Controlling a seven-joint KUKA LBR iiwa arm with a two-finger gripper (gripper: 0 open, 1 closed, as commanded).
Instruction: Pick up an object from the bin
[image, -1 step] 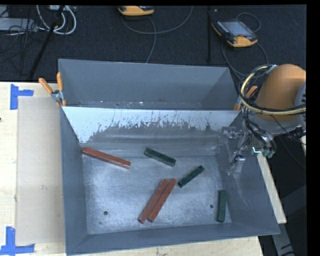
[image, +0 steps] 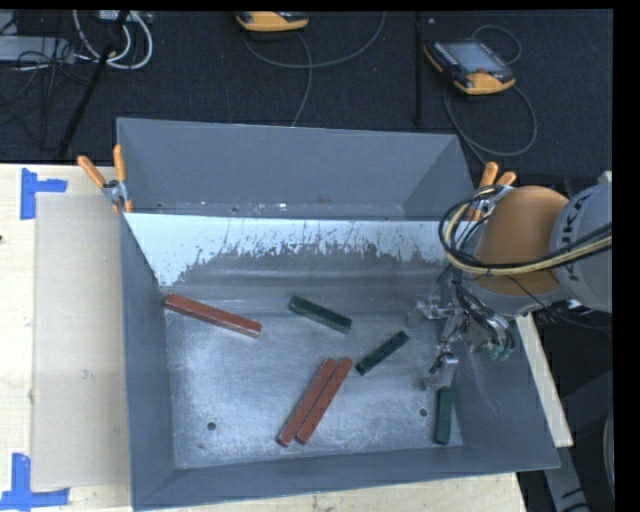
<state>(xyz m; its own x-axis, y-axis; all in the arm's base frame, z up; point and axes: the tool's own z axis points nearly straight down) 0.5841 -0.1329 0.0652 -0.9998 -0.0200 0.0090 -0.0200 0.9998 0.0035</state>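
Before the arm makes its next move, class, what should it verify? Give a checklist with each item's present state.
1. Is the gripper near a target: ok, it hangs by the far end of the short dark green bar at the right of the grey metal bin.
2. Is that bar free of neighbours: ok, nothing touches it.
3. Is the slanted dark green bar clear of the gripper: ok, apart, towards the bin's middle.
4. Room against the right wall: cannot tell.
5. Is the pair of red-brown bars out of the way: ok.

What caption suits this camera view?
Robot hand over a dark green bar at the right of a grey bin.
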